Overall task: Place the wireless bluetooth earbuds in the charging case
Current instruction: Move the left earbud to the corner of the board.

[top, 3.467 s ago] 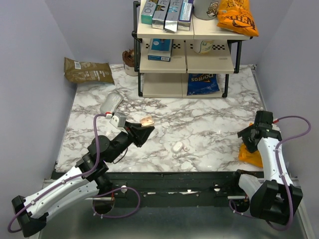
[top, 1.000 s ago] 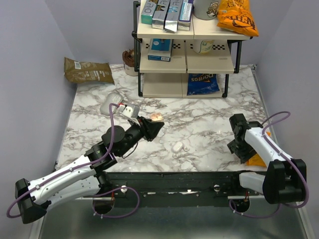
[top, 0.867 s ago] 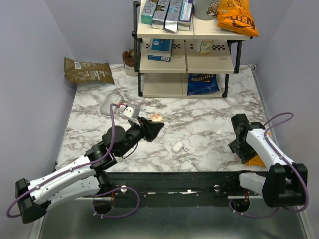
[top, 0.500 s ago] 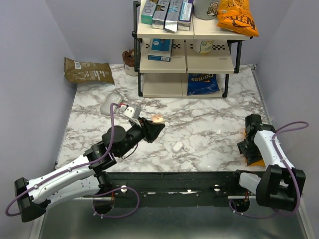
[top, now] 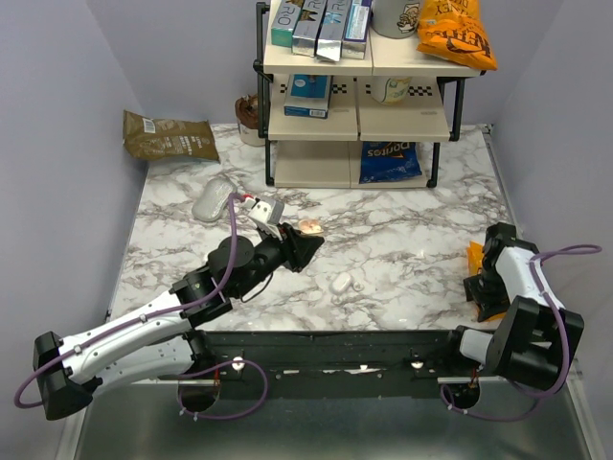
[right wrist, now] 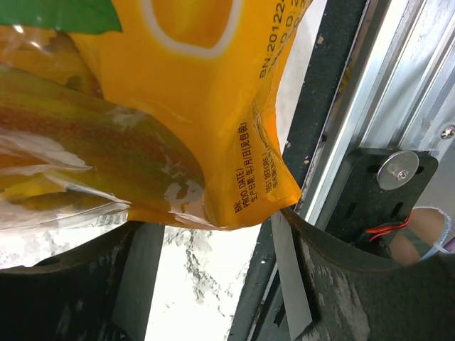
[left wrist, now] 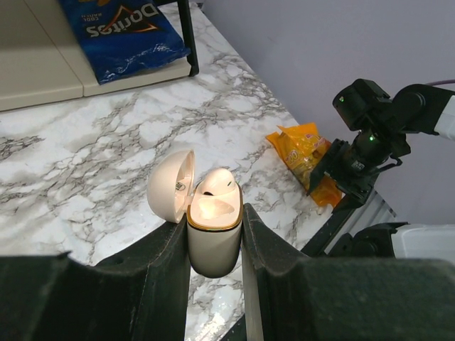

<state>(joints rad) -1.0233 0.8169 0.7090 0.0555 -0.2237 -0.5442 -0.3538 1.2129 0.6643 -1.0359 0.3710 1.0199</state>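
My left gripper [top: 305, 246] is shut on the charging case [top: 309, 228], held above the middle of the marble table. In the left wrist view the case [left wrist: 213, 238] stands upright between the fingers [left wrist: 266, 249], its lid [left wrist: 169, 186] hinged open to the left. One of the earbuds [left wrist: 217, 183] sits in it; the other well looks empty. A small white oval piece [top: 342, 283] lies on the table near the front edge with a tiny bit beside it; what it is I cannot tell. My right gripper [top: 482, 287] is open at the table's right front edge.
An orange snack bag [right wrist: 156, 121] lies under the right gripper [right wrist: 212, 231], one corner reaching between its fingers beside the black table rim [right wrist: 320, 106]. A white mouse [top: 213, 201] and brown bag [top: 168, 136] lie far left. The shelf rack [top: 359, 125] with a blue chip bag [top: 389, 161] stands at the back.
The left arm has carried the open case a little right and away from me. The right arm has swung back to the right front edge over the orange bag.
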